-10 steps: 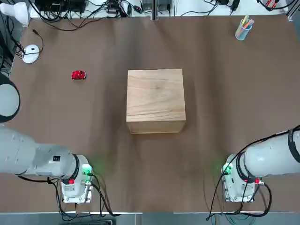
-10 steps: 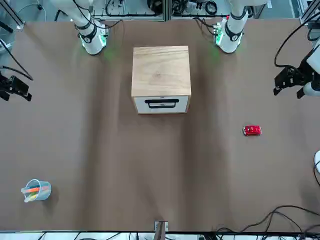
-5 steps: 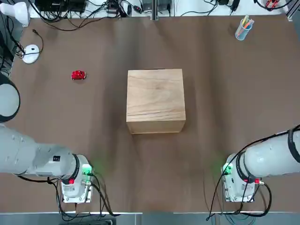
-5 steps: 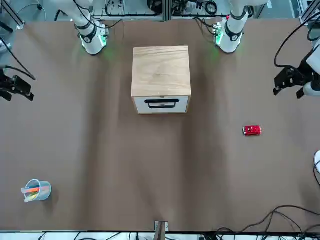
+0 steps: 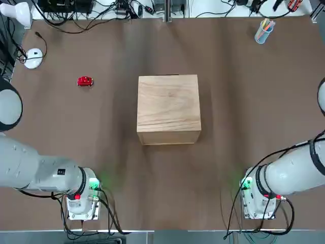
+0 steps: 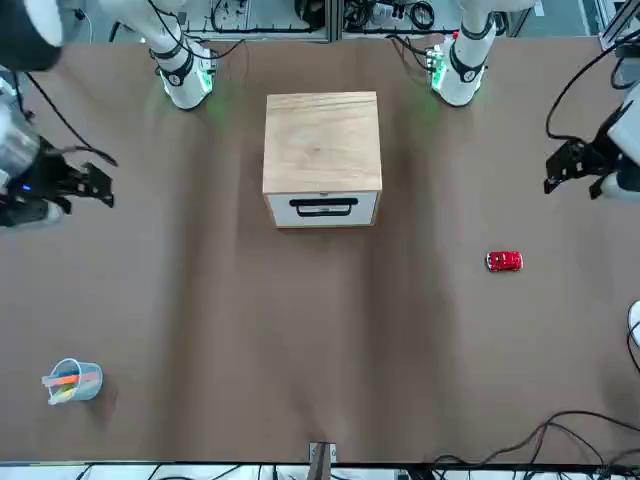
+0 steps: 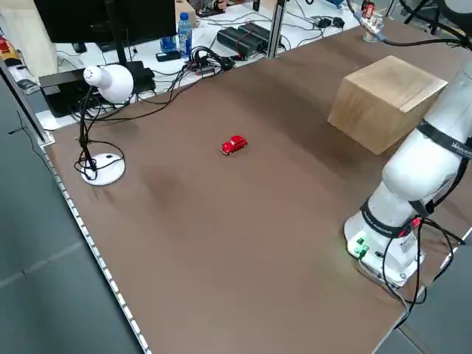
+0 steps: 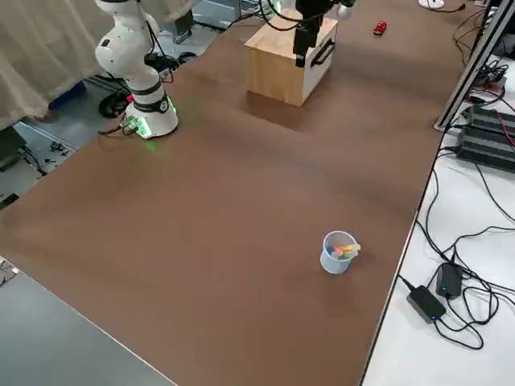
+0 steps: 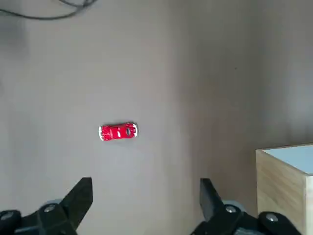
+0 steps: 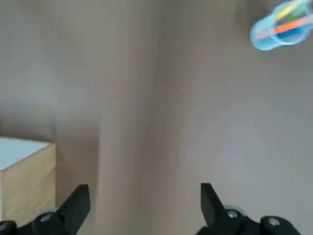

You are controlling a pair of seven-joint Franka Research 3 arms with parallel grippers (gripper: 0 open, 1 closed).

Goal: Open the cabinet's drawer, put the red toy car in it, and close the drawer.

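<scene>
My R gripper, jaws apart, is out by the cabinet; poss. slip off the drawer's flat handle if angled. L gripper: apart too, parked nr toy car.

Brown table: wooden cabinet, red toy car, cup of pens, white lamp base.

White rounded arms; black cables; black claws.

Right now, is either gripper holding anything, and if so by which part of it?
Nothing is held: the left gripper and the right gripper are both open and empty, over the table's two sides.
</scene>
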